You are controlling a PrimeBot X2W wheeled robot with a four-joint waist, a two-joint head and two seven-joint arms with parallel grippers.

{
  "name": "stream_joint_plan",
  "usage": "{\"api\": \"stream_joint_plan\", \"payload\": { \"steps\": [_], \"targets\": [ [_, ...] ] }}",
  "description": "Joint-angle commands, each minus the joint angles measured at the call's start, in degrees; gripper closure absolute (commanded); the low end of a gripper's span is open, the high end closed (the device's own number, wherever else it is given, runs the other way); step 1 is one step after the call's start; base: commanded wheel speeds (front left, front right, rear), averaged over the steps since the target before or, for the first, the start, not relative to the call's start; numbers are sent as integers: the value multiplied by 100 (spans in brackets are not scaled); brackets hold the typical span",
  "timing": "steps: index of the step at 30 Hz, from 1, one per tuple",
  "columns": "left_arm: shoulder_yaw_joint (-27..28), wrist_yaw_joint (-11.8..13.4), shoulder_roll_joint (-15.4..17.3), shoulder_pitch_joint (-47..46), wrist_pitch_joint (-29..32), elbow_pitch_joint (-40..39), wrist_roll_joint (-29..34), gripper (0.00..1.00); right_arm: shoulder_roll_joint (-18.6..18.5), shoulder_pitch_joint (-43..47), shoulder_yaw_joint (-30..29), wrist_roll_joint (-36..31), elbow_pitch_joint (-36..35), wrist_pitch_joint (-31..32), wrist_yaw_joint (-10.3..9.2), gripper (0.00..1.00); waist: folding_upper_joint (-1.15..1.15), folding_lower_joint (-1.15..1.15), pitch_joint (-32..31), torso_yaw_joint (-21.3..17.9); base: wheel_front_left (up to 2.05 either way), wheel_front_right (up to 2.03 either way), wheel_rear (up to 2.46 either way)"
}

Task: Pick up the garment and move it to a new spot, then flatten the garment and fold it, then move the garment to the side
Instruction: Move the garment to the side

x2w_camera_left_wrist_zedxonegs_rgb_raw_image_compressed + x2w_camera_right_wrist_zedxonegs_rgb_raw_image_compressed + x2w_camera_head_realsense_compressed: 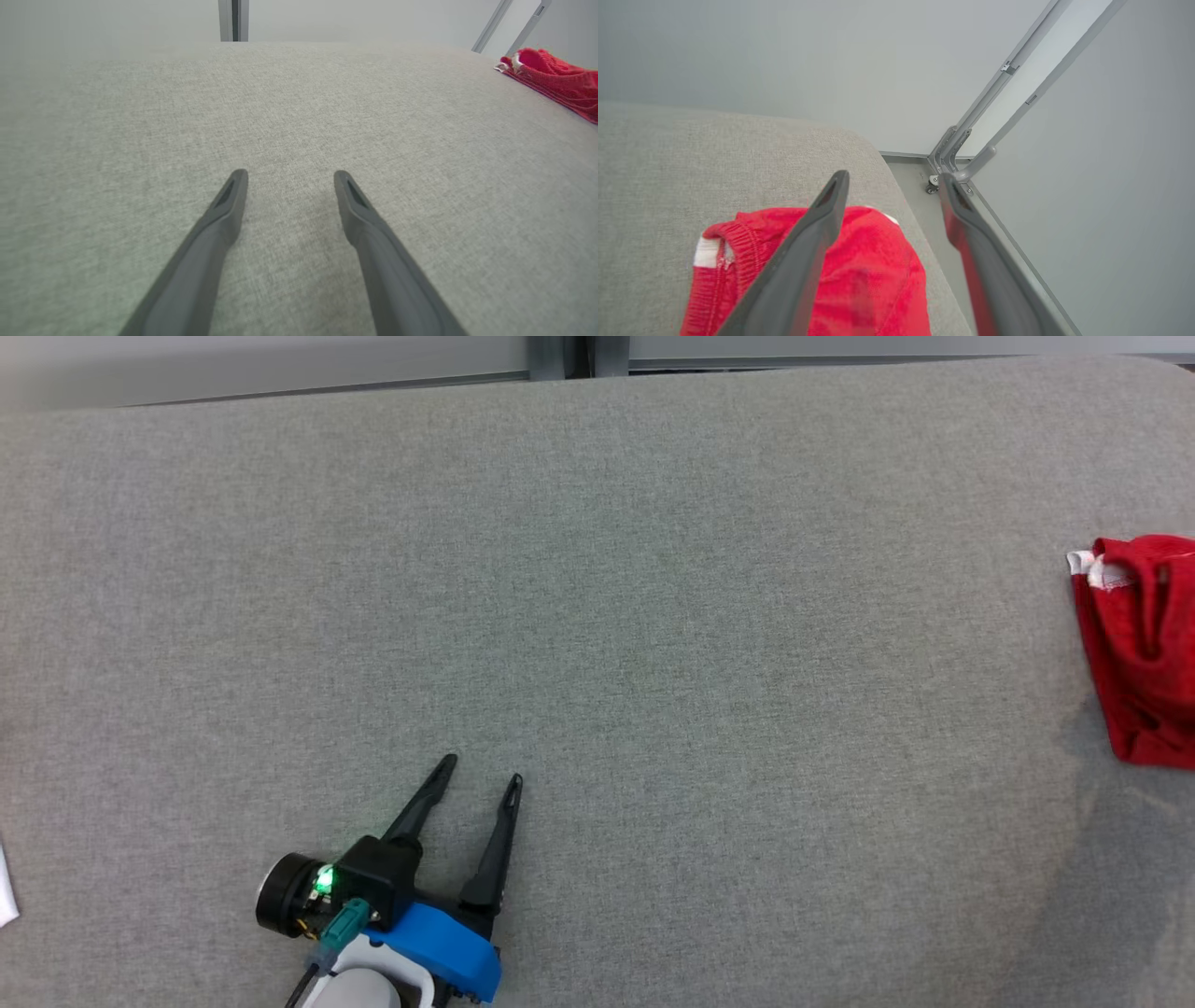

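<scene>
Red garment [1144, 644] lies folded at the bench [597, 616] edge, side move seemingly done; left gripper [483, 770] and right gripper [893, 178], jaws apart, should withdraw.

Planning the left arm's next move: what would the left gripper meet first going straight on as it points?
Likely just the bare grey cushion; the left gripper, open, aims well left of the red garment. Depth is unclear.

The left claw [484, 771] has long dark fingers [493, 851], a blue bracket [450, 952], green light [324, 879] and teal plug [342, 924].
</scene>
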Motion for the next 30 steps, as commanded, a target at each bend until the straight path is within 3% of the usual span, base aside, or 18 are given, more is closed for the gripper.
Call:
{"api": "stream_joint_plan", "payload": {
  "steps": [1,7,12,19,22,30],
  "targets": [
    [56,-9,16,-68,0,22,35,0,56,-101,-29,-25,-24,-71,-2,0,0,0,-15,-5,0,0,0],
    [503,-10,-78,-3,-1,48,101,0,751,-222,338,212,-178,-404,-2,0,0,0,-207,29,0,0,0],
    [992,10,-180,66,-1,51,137,0,1164,382,1355,988,-825,-409,-2,0,0,0,-426,144,0,0,0],
    [1588,33,-308,164,-1,126,243,0,1209,1416,2757,2641,-1223,-412,-2,0,0,0,-735,354,0,0,0],
    [1758,33,-341,213,-1,167,295,0,1198,1814,3075,3167,-1340,-412,-2,0,0,0,-853,412,0,0,0],
    [2069,62,-421,395,-1,225,430,0,1207,2652,3466,3508,-1295,-413,-1,0,0,0,-1157,445,0,0,0]
  ]
}}
